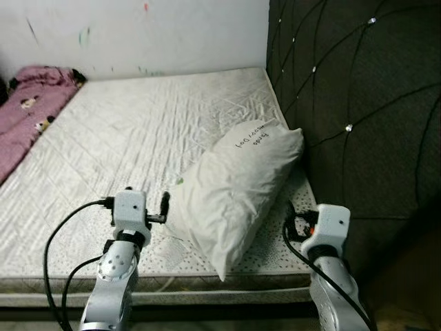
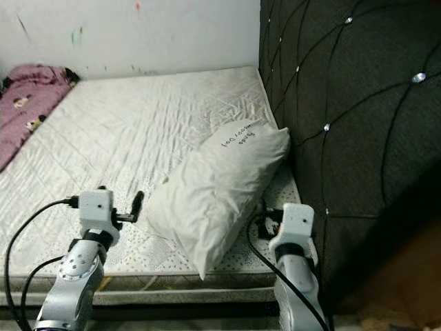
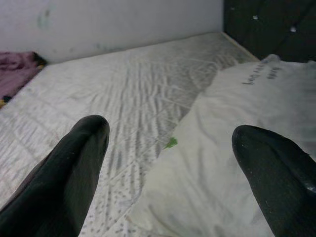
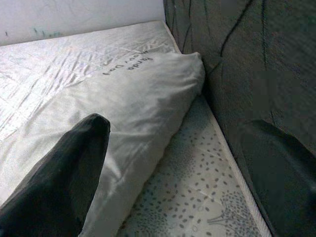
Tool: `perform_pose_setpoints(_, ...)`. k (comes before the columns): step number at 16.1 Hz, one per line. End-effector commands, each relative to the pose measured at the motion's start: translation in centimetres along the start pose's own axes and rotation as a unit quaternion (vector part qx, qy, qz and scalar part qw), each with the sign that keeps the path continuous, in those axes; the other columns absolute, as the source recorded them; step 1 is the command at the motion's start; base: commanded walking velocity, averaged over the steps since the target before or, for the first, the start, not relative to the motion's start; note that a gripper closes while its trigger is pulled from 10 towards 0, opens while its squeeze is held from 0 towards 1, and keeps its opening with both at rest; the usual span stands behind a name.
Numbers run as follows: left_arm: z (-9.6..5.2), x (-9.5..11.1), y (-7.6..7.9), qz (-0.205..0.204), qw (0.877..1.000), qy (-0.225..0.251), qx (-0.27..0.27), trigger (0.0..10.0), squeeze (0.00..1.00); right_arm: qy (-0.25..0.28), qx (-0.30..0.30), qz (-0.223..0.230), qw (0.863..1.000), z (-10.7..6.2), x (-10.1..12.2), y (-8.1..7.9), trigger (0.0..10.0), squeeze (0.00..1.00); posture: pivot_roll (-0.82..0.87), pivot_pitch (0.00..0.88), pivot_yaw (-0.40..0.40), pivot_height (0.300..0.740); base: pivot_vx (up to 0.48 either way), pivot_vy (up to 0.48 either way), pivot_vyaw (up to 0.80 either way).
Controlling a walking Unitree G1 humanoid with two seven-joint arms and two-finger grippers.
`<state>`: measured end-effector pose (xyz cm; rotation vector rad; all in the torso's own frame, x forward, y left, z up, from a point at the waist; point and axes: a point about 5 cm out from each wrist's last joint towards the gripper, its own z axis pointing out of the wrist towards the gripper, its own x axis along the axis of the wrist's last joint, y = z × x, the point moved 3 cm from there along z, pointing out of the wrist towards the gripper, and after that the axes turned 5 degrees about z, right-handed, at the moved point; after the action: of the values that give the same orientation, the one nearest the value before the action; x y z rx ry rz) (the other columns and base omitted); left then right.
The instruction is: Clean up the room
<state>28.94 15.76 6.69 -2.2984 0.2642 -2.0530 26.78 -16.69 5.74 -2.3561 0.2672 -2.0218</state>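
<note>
You have the white pillow [image 1: 238, 193] lying at centre-right of the frame on the bare mattress [image 1: 131, 138], its far end against the dark headboard [image 1: 358, 103]. Your left gripper [image 3: 168, 163] and right gripper [image 4: 177, 168] flank its near end — both pairs of fingers spread apart, holding nothing. A pink blanket [image 1: 31, 103] sits upper left.

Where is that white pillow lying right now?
The white pillow lies on the mattress at the robot's right, by the dark padded headboard, between both grippers.
</note>
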Motion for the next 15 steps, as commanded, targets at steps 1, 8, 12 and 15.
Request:
perform_pose_setpoints(1,0.3,-0.2,0.2,-0.004,1.0,-0.005,-0.007,10.0,0.0,0.011,0.013,-0.004,1.0,0.0,0.6,-0.5,10.0,0.0,-0.09,0.0,0.116,0.74,0.0,0.0,0.0)
perform_pose_setpoints(8,-0.8,-0.2,-0.3,-0.049,0.998,-0.002,0.04,10.0,0.0,-0.007,0.092,-0.026,0.995,1.4,0.9,-2.4,10.0,0.0,0.01,0.0,-0.023,0.74,0.0,0.0,0.0)
perform_pose_setpoints(12,-0.9,-0.5,-0.4,-0.058,0.997,-0.007,0.049,10.0,0.0,-0.002,0.12,-0.028,0.992,2.3,1.4,-3.9,10.0,0.0,0.04,0.0,-0.037,0.74,0.0,0.0,0.0)
perform_pose_setpoints(15,-0.6,-0.4,-0.3,-0.052,0.998,-0.005,0.04,10.0,0.0,-0.004,0.115,-0.025,0.993,2.5,1.2,-4.1,10.0,0.0,0.03,0.0,-0.019,0.74,0.0,0.0,-0.53)
